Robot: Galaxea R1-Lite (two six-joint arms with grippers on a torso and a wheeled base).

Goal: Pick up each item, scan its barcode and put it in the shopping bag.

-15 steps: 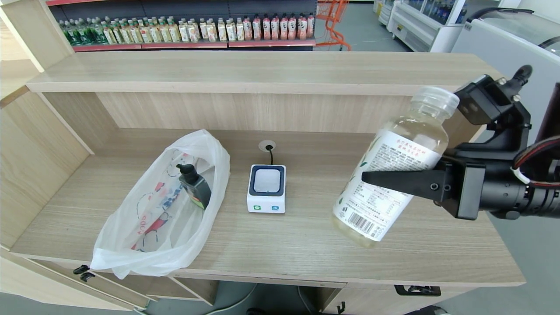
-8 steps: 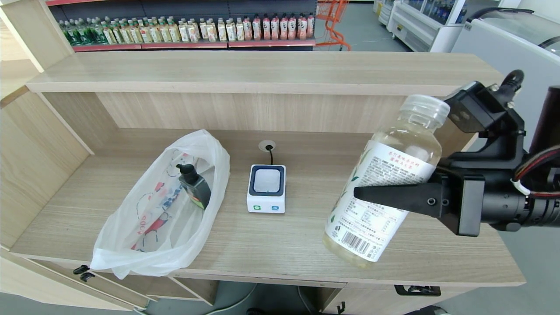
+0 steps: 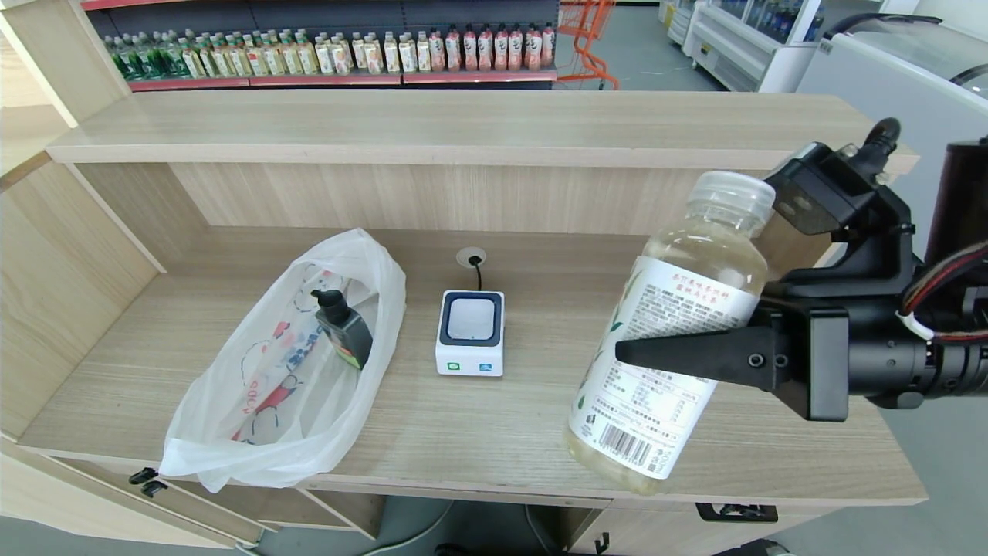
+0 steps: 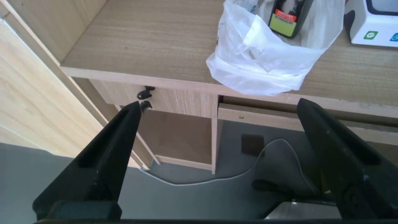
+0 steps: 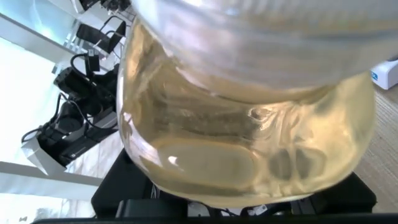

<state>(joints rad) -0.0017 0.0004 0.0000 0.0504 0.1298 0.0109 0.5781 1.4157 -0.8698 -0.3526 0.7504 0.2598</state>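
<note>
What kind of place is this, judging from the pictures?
Most likely a shop checkout. A wooden counter carries a scanner and a bag, and shelves of bottled drinks stand behind it.

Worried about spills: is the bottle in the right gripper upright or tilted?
Tilted: the bottle leans, cap up toward the robot's right, base lower and leftward.

bottle (image 3: 683,297): in the right wrist view its cap and neck are cut off by the edge, and its base is out of sight.
right gripper (image 3: 641,344): the far finger is hidden behind the bottle in the head view.
dark item (image 3: 345,330): label too small to tell; lower end veiled by the shopping bag (image 3: 231,417).
scanner (image 4: 378,25): cut off at the left wrist view's corner.
shelf bottles (image 3: 332,54): kinds too small to tell.
</note>
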